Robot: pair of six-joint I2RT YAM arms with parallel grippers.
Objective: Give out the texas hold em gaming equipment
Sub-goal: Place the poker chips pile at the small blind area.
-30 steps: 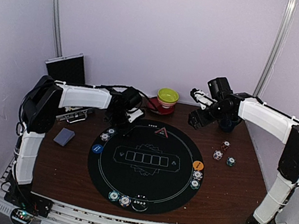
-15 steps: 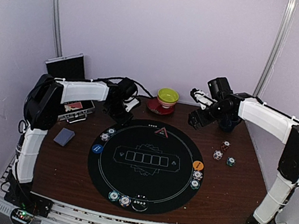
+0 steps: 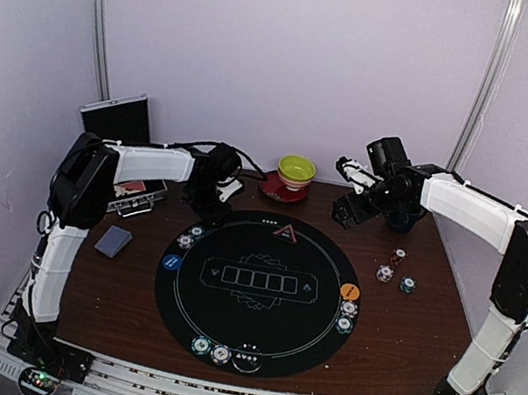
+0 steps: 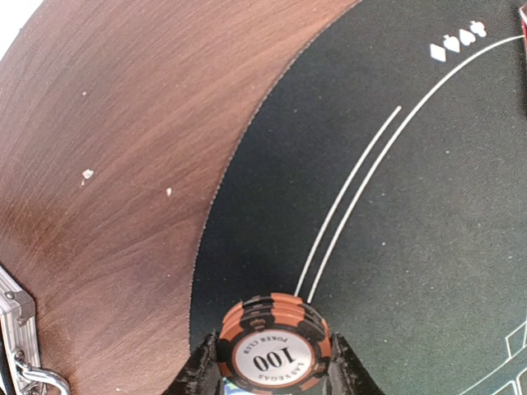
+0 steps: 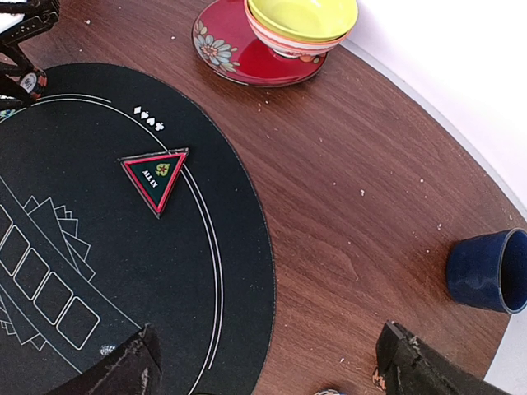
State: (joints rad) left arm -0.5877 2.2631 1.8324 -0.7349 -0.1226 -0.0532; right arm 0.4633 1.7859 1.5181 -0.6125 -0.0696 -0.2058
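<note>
A few near chips point(image 3: 218, 353) sit on the front edge of the round black mat point(image 3: 253, 323). The right chips point(image 3: 346, 317) lie by an orange disc point(image 3: 350, 291). The left chips point(image 3: 187, 236) lie by a blue disc point(image 3: 172, 262). A grey-blue deck point(image 3: 114, 240) lies on the table point(image 3: 104, 303), left of the mat. Three loose chips point(image 3: 396, 270) lie on the wood at the right.

Farther back, the left gripper point(image 4: 272, 374) squeezes a small stack point(image 4: 274, 339) of orange and black chips. The top one has a white middle that says 100. The stack is over the mat's far left edge.

The right gripper point(image 5: 272, 370) is wide open and holds nothing. It is over the wood near the blue mug point(image 5: 490, 271).
</note>
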